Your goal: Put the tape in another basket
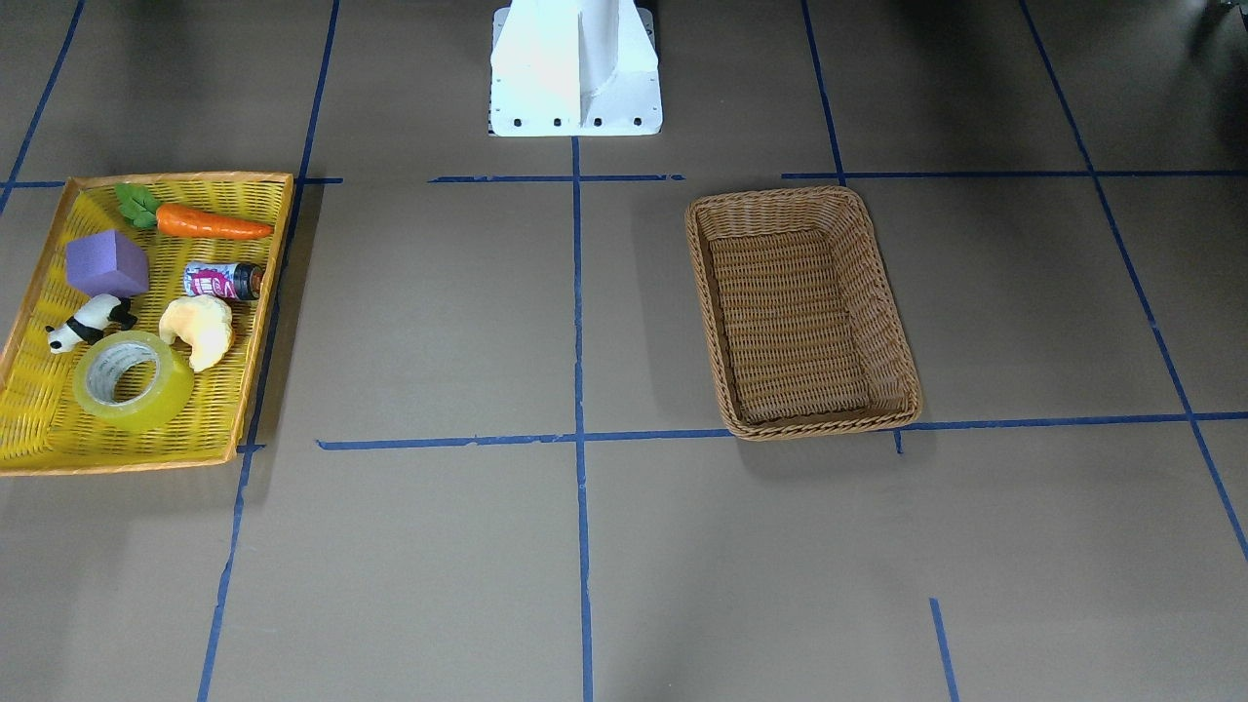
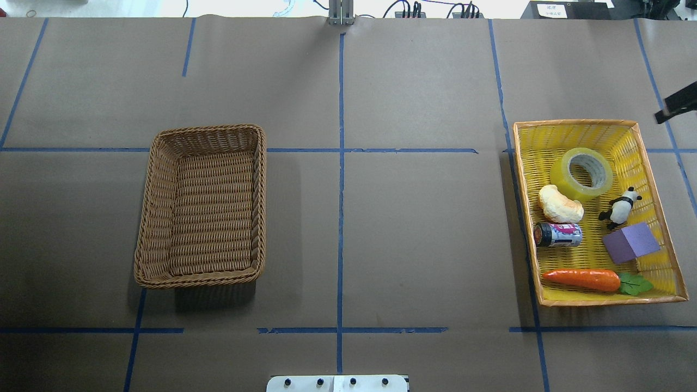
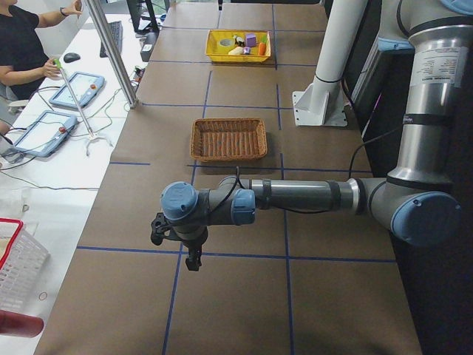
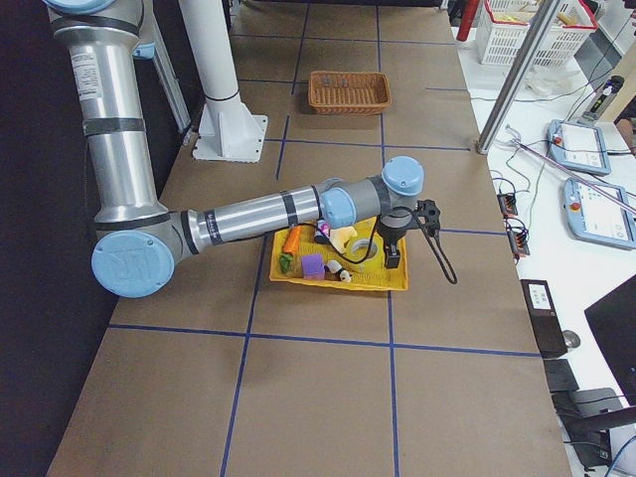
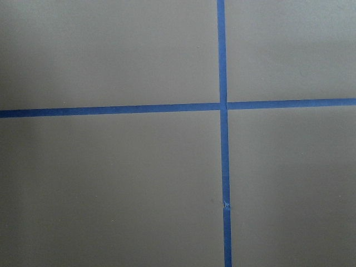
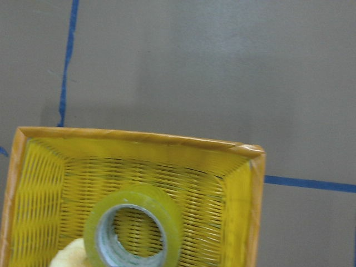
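Observation:
The tape (image 1: 168, 395) lies flat in the yellow tray (image 1: 175, 178), at the end far from the robot. It also shows in the overhead view (image 2: 566, 177) and the right wrist view (image 6: 167, 222). The brown wicker basket (image 2: 207, 129) stands empty on the robot's left side (image 1: 892, 322). My right gripper (image 4: 417, 260) hangs above the tray's outer end, near the tape; only a black tip of it shows overhead (image 2: 676, 104). My left gripper (image 3: 176, 251) hovers over bare table well left of the basket. Both are wide open.
The yellow tray (image 2: 574, 123) also holds a toy carrot (image 2: 581, 279), a purple block (image 2: 630, 243), a small can (image 2: 558, 234), a panda figure (image 2: 621, 207) and a bread piece (image 2: 560, 204). Blue tape lines cross the brown table. An operator sits at the far side (image 3: 26, 44).

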Robot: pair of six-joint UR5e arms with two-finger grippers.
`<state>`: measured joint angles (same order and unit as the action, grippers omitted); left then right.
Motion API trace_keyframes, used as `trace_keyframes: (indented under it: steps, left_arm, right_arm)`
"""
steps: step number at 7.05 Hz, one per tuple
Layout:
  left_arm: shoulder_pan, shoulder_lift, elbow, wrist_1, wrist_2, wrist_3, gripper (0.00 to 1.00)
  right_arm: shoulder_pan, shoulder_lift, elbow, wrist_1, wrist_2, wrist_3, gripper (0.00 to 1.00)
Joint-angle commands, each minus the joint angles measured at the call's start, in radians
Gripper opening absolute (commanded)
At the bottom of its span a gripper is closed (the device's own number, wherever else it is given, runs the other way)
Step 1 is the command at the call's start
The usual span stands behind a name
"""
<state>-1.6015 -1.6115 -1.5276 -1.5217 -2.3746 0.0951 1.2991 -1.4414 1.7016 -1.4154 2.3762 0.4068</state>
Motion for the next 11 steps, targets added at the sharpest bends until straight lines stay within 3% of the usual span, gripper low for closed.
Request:
trace_keyframes:
  steps: [1,6,11]
  left_arm:
    - [0.0,-0.001,0.004,-0.002,0.0,0.0,1.0]
    - [0.0,-0.001,0.006,-0.002,-0.002,0.0,1.0]
    - [0.0,-0.001,-0.002,-0.003,-0.006,0.002,1.0]
  right_arm:
    - [-0.107,-0.004,-0.01,0.154,-0.087,0.18,1.0]
    - [-0.202,0.003,-0.098,0.156,-0.14,0.167,1.0]
    - [-0.236,0.004,-0.171,0.158,-0.138,0.138,1.0]
